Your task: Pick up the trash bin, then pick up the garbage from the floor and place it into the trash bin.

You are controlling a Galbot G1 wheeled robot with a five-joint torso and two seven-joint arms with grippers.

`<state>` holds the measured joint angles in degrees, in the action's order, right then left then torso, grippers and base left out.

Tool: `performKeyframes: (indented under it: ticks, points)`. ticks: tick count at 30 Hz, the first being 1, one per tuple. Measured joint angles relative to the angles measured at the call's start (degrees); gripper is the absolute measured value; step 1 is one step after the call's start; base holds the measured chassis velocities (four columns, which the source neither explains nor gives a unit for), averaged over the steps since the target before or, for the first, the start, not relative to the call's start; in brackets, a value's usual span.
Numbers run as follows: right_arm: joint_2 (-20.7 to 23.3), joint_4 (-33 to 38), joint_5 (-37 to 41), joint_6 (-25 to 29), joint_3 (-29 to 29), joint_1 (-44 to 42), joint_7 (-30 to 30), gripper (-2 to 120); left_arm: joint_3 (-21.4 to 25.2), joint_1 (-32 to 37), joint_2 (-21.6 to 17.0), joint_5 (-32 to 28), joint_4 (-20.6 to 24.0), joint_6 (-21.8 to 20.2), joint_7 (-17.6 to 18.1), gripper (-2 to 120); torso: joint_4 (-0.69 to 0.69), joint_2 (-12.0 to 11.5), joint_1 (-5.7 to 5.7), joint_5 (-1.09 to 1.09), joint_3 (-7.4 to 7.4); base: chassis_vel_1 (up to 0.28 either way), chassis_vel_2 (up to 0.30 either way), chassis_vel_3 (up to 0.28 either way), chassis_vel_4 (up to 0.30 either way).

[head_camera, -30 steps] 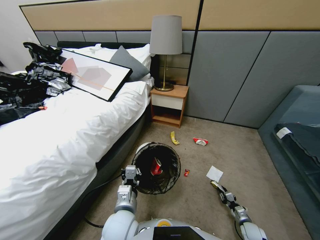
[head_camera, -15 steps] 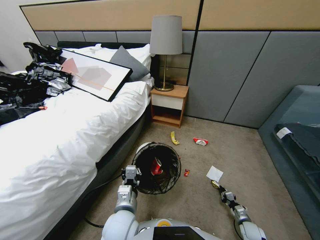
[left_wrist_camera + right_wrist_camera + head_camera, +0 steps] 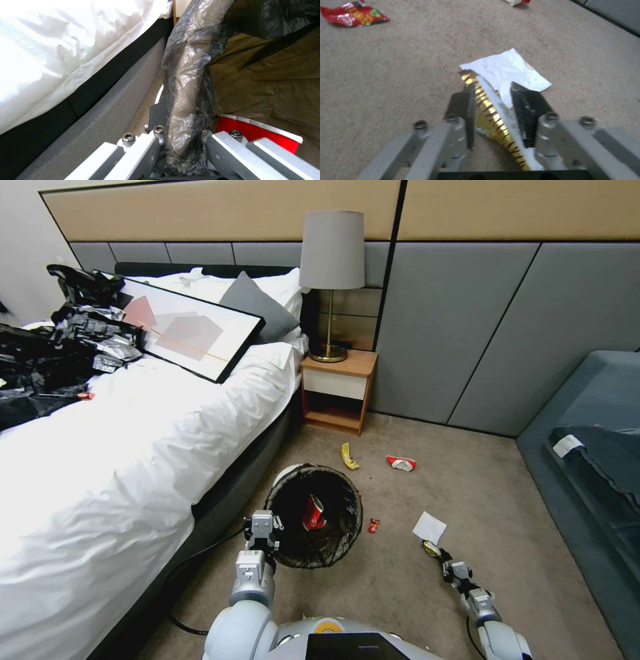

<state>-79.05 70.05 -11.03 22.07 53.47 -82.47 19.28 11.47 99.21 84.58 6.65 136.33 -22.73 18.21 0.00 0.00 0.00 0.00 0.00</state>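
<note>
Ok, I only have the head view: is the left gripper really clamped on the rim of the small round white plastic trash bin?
Observer: Yes. The left wrist view shows the left gripper shut on the trash bin at its rim, which is covered by the dark bag, with one finger inside and one outside.
Operator: And the shiny bit at the right gripper?
Observer: That is a crumpled gold foil wrapper with brown stripes, lying on the carpet right at the right gripper.
Operator: Is it clear of the white square?
Observer: No. Its far end meets the near edge of the flat white paper.
</note>
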Motion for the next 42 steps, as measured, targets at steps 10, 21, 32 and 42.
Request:
performKeyframes:
  ticks: [10,21,32,42]
  points:
    - [-0.4,-4.0,-1.8,0.1,-0.6,1.2,-1.2,73,-0.1,0.1,0.0,0.1,0.0,0.0,0.0,0,0.0,0.0,0.0,-0.01,0.0,0.0,0.0,0.0,0.0]
    - [2.7,-15.4,-1.3,0.4,0.1,7.2,-2.4,75,0.1,0.2,-0.1,0.1,0.0,0.0,0.1,0,0.02,0.0,0.0,0.0,0.0,0.0,0.0,0.0,0.0]
    - [3.9,-17.1,0.0,0.2,0.4,8.9,-2.7,44,0.3,0.4,0.0,0.1,0.0,0.0,0.2,0,-0.01,0.0,0.0,0.0,0.0,0.0,0.0,0.0,0.0]
    - [3.8,-16.0,0.2,0.3,0.7,8.4,-2.8,7,0.2,0.2,-0.1,0.1,0.0,0.0,0.2,0,0.0,0.0,0.0,0.0,0.0,0.0,0.0,0.0,0.0]
